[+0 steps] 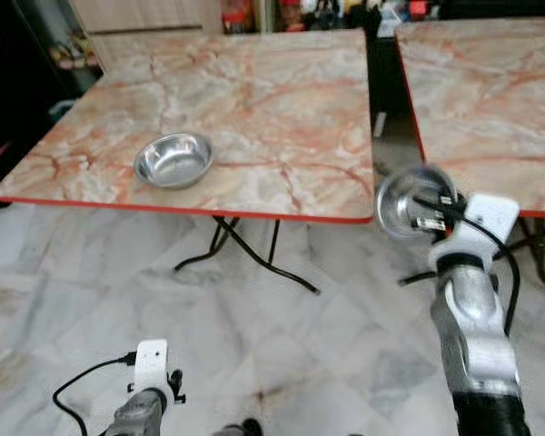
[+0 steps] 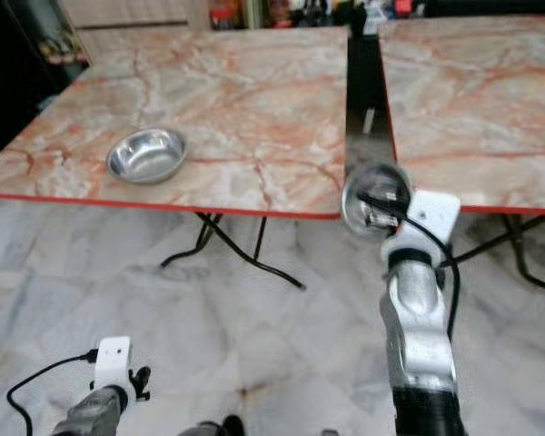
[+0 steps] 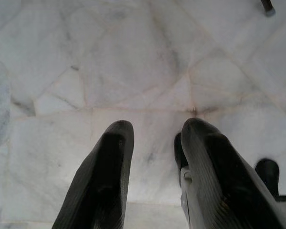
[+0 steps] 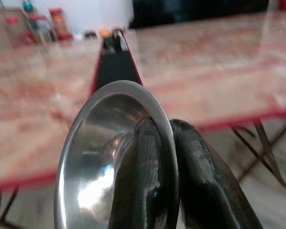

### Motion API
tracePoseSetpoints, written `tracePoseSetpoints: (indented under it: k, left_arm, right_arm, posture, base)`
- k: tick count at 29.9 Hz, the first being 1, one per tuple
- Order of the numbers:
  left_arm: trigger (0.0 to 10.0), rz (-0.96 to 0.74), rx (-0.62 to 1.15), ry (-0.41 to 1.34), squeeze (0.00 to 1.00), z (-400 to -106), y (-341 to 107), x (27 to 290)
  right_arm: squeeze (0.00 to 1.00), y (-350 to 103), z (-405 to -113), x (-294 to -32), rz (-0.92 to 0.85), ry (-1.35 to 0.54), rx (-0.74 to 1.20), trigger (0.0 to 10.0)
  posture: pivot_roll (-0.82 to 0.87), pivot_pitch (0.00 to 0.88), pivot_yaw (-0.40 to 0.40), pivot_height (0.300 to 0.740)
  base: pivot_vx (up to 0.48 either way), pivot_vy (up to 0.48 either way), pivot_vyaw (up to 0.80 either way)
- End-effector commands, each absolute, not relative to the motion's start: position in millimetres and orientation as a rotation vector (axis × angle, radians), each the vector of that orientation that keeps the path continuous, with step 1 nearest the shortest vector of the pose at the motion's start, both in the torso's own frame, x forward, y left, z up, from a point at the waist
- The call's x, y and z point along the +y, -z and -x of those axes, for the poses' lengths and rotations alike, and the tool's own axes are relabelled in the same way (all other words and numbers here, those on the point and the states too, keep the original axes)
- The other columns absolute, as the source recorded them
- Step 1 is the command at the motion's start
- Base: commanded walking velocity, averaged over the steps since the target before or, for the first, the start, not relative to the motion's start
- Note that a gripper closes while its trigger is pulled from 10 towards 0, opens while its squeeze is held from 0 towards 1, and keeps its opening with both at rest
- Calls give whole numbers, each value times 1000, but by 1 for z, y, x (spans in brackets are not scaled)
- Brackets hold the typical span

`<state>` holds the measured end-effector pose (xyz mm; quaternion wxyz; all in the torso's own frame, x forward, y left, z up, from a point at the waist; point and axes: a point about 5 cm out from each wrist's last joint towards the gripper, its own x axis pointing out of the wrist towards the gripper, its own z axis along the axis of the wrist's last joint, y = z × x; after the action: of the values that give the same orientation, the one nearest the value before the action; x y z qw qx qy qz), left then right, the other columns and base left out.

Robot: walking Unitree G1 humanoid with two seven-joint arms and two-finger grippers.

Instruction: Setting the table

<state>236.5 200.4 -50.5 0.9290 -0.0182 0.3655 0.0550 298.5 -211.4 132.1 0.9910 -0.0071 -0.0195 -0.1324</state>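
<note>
While pincer-held (image 1: 429, 211) — bowl (image 1: 401, 202) on edge

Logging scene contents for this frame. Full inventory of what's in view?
tables: 2, marble-pattern tops with red edging, side by side with a dark gap between, black folding legs.
bowl on table: 1, silver metal, upright near the front edge of the left table.
held bowl: 1, silver metal, tilted on its side in the air off the tables' front edge, near the gap.
floor: pale marble tiles.
jars and clutter: several, red and mixed colours, blurred, behind the tables.
right gripper: fingers pinching the held bowl's rim, one inside, one outside.
left gripper: fingers apart, hanging low over the floor.
</note>
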Motion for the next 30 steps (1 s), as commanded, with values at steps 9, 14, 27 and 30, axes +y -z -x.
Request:
tracePoseSetpoints:
  k: [9, 14, 27, 30]
  left_arm:
    - [10000, 27, 783, -128, 0, -227, 55, 213]
    - [10000, 27, 784, -132, 0, -226, 54, 218]
    - [10000, 26, 795, -116, 0, -226, 57, 206]
    - [10000, 27, 795, -114, 0, -226, 57, 204]
  right_arm:
    - [0, -49, -276, -225, -51, 338, 240, 10000]
    - [0, -10, -261, -230, -76, 370, 403, 10000]
    - [0, 42, -226, -225, -140, 365, 647, 10000]
    - [0, 46, -223, -225, -152, 372, 663, 10000]
  posture:
    - [-129, 160, 84, 740]
    - [-129, 160, 85, 740]
    - [-123, 162, 89, 740]
    - [-124, 163, 89, 740]
  base:
    - [0, 0, 0]
    - [0, 0, 0]
    - [0, 0, 0]
    - [0, 0, 0]
